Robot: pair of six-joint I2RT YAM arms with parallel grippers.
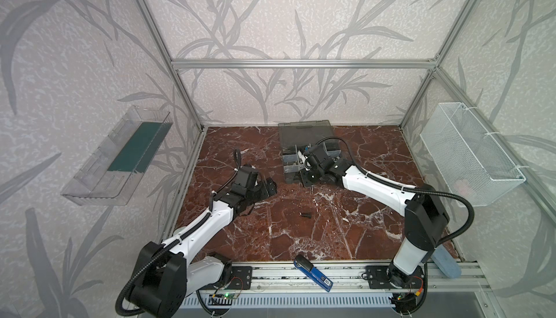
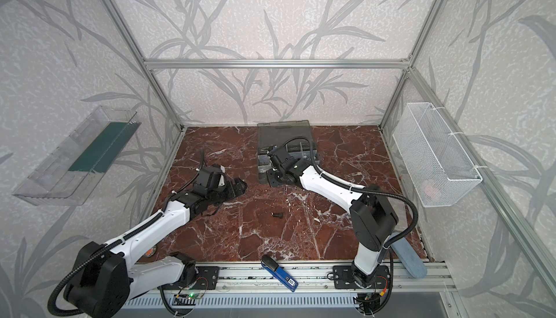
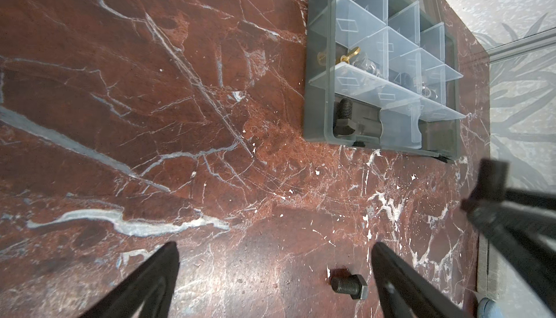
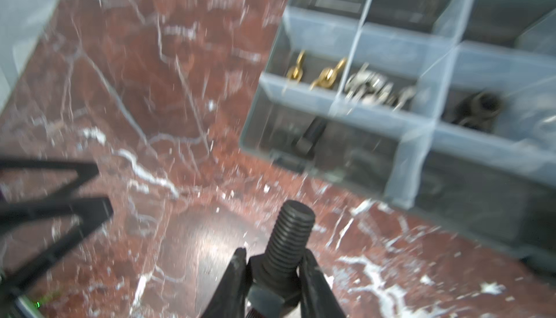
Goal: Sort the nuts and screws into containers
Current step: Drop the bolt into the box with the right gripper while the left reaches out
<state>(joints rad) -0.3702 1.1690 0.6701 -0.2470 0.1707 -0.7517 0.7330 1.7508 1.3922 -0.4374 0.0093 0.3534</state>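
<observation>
Resting in cells (image 3: 355, 21), brass fasteners (image 4: 326, 74), silver nuts (image 4: 368, 86), black screw (image 3: 345, 115)

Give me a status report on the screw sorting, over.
Left gripper open, empty. Right gripper shut on a black screw, beside the organiser case. Second screw loose on table. Nothing blocking.

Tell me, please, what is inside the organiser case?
The case holds a black screw in one corner, brass wing pieces, silver nuts and dark nuts. Dividers hide the floor farther back.
</observation>
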